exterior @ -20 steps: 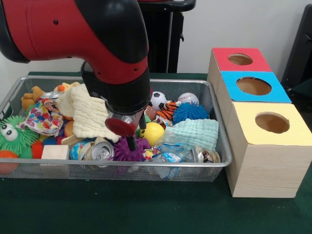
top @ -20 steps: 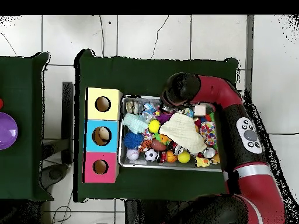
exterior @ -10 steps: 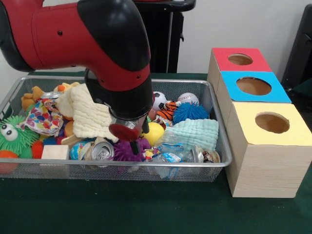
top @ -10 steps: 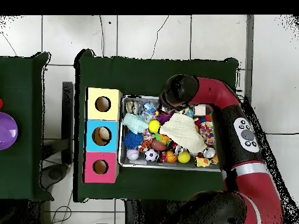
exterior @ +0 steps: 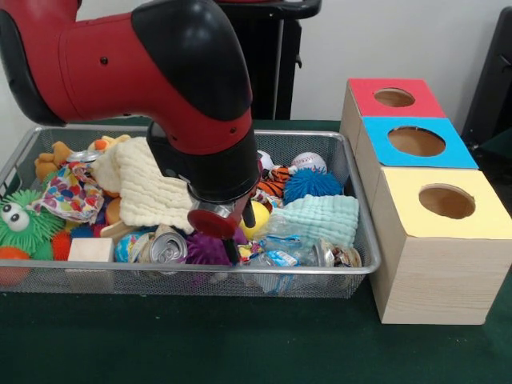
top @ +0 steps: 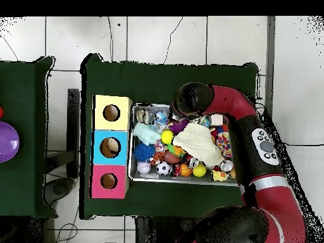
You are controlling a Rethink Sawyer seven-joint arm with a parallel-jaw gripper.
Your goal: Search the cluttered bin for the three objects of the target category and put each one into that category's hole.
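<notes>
The wire mesh bin (exterior: 200,272) is full of toys and cloths; it also shows in the overhead view (top: 183,181). Crumpled clear bottles with a blue tint (exterior: 276,258) lie at its front right, next to a silver can (exterior: 324,254); they show in the overhead view (top: 159,117) too. My gripper (exterior: 240,232) hangs low over the bin's front middle, just left of the bottles, with its dark fingers (exterior: 231,250) apart and empty. In the overhead view the arm's wrist (top: 193,100) hides it. The blue-panelled hole (exterior: 416,142) is in the middle box (top: 109,147).
A cream cloth (exterior: 148,188), a mint cloth (exterior: 320,218), a purple spiky ball (exterior: 204,250), a silver can (exterior: 166,250), a wooden block (exterior: 90,250) and a green spiky toy (exterior: 20,224) crowd the bin. Red-panelled (exterior: 394,98) and yellow-panelled (exterior: 446,202) holes flank the blue one.
The arm has moved right in the front view and a little lower, towards the bin's front edge and the bottles. Nothing in the bin has shifted.
</notes>
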